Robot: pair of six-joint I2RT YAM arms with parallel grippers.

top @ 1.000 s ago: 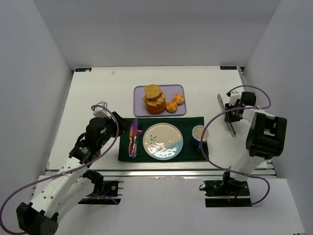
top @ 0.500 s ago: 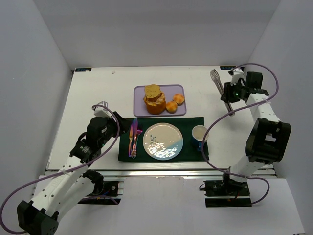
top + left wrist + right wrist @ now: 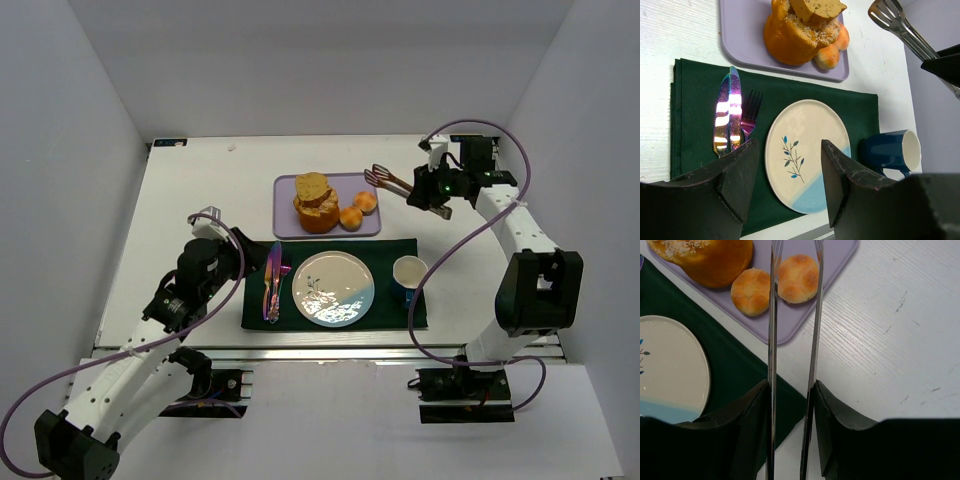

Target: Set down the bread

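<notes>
A big round bread loaf [image 3: 316, 207] and two small rolls [image 3: 351, 217] [image 3: 366, 202] lie on a lilac tray [image 3: 290, 225]. My right gripper [image 3: 437, 195] is shut on metal tongs [image 3: 395, 181], whose tips hang over the tray's right end. In the right wrist view the tongs' two arms [image 3: 772, 315] stand slightly apart between the jaws of the right gripper [image 3: 791, 387], over the two rolls [image 3: 752, 291] [image 3: 797, 277]. My left gripper [image 3: 789, 150] is open and holds nothing, to the left of the white and blue plate [image 3: 812, 130].
The plate [image 3: 333, 288] sits on a dark green mat [image 3: 390, 250] with a knife and fork [image 3: 272, 282] at its left and a blue mug [image 3: 409, 272] at its right. White walls close in the table on three sides.
My right arm has swung the tongs from the table's right side leftward to the tray's right end, and the tongs' arms have spread. The left arm has not moved.
</notes>
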